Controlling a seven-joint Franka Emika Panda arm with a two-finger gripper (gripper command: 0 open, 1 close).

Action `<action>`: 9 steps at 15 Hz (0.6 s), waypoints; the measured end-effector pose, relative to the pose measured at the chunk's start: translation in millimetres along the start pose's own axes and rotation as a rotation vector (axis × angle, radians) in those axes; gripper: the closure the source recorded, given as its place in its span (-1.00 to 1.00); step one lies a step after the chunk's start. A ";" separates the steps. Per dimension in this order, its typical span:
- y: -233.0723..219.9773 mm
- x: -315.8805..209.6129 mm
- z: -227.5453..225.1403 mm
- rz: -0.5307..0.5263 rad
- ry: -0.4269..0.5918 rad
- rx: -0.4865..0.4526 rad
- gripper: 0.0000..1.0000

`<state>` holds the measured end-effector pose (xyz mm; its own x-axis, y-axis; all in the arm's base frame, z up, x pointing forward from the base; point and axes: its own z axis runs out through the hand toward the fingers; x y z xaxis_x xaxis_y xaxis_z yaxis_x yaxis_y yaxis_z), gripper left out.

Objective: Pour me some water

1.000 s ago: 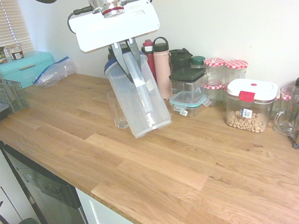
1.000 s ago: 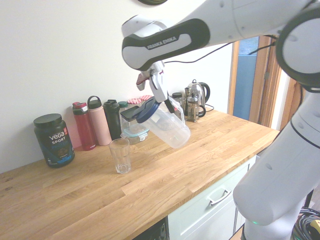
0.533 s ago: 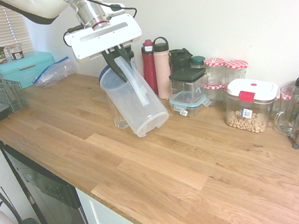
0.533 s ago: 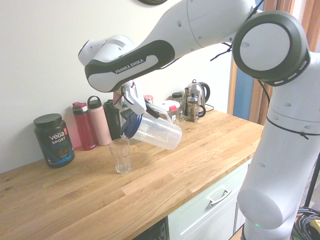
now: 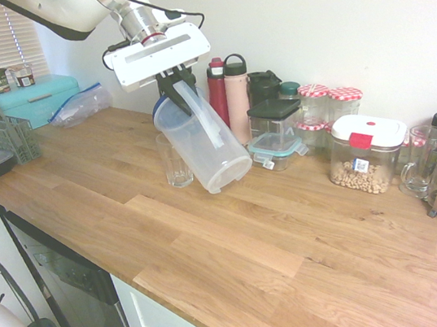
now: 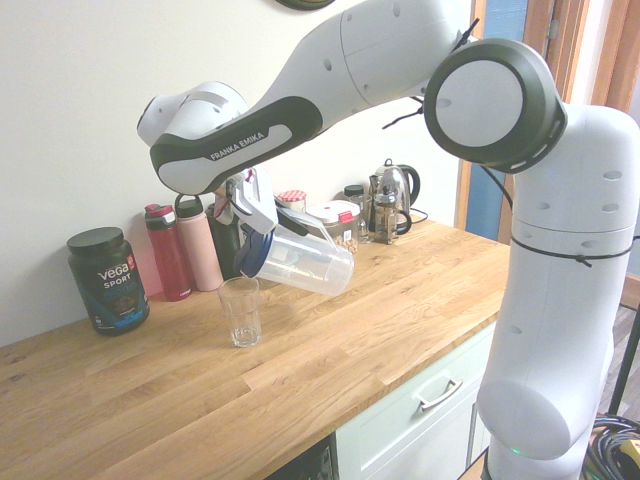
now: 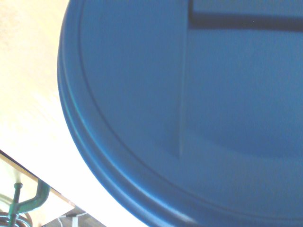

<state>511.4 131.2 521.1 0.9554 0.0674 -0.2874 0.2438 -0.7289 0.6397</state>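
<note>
I have the pitcher [image 6: 300, 262] up off the desk [image 5: 239, 243], tipped over so its body slants, blue lid [image 7: 189, 109] end toward the glass [image 6: 240, 310] and still well above the base. The gripper [image 6: 262, 232] has its fingers clamped shut on the pitcher's handle, near the lid. The wrist view is almost all lid, so it gives me no help with aim; I steer from the two outside cameras.

The water I cannot make out anywhere: the pitcher's translucent wall looks empty from both sides, and I see no stream and nothing collected in the glass. I take it there is only a little, lying along the low side of the pitcher.

The glass stands upright on the desk, just below and slightly to the side of the lid's rim. In the second exterior view the spout edge seems close above the glass mouth, but I cannot tell whether it is truly over the opening or a bit behind it.

To do this well I would first centre the spout over the glass, keep it low without touching the rim, then tip on slowly. With so little water, a fast roll could send it past the glass. The bottles [image 5: 229, 96] behind stand near, so I keep the pitcher's base clear of them.
</note>
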 end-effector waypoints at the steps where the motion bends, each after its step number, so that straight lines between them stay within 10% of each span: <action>1: 0.7 0.7 0.2 0.001 -0.001 0.001 1.00; 9: 125.1 -88.6 -11.3 0.243 0.035 0.343 1.00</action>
<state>459.1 41.8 634.7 0.9849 -0.1152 -0.1293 -0.0528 -0.9109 0.4093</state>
